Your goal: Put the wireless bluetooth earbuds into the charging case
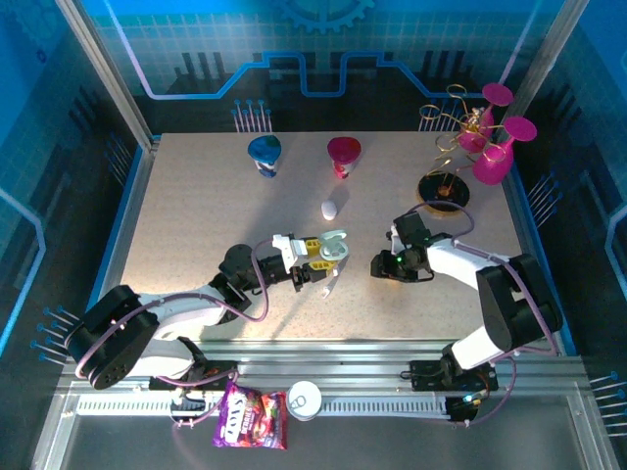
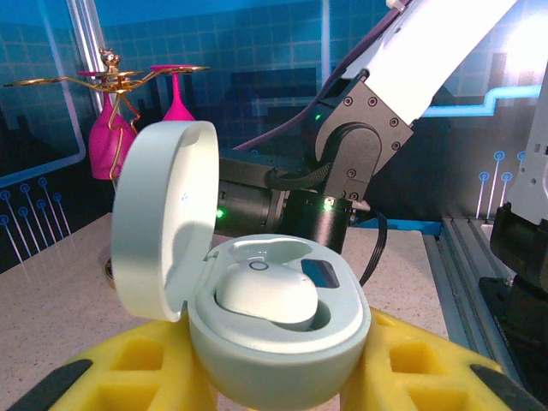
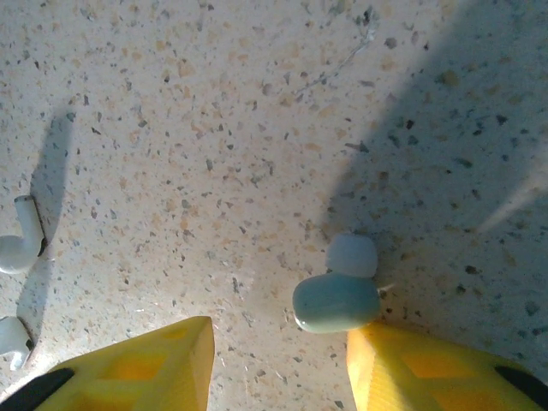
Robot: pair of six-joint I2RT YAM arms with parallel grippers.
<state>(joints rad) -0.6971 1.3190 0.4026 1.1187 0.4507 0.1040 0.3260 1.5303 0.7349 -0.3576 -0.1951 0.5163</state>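
My left gripper (image 2: 278, 385) is shut on a pale green charging case (image 2: 278, 351), one yellow finger (image 2: 137, 368) on each side of its base. The lid (image 2: 158, 223) stands open to the left, and one white earbud (image 2: 267, 293) sits in the case's well. In the top view the case (image 1: 333, 247) is held mid-table. My right gripper (image 3: 278, 342) hovers open just over the tabletop. A pale green earbud with a white tip (image 3: 336, 300) lies against its right finger (image 3: 428, 368). Two white stemmed earbuds (image 3: 21, 244) (image 3: 13, 338) lie at the left edge of the right wrist view.
A closed white pebble case (image 1: 329, 209) lies behind the held case. Blue cup (image 1: 265, 154) and red cup (image 1: 343, 155) stand at the back. Pink glasses (image 1: 495, 147) hang on a gold stand with a black base (image 1: 443, 189) at the back right. A snack bag (image 1: 250, 416) lies on the front rail.
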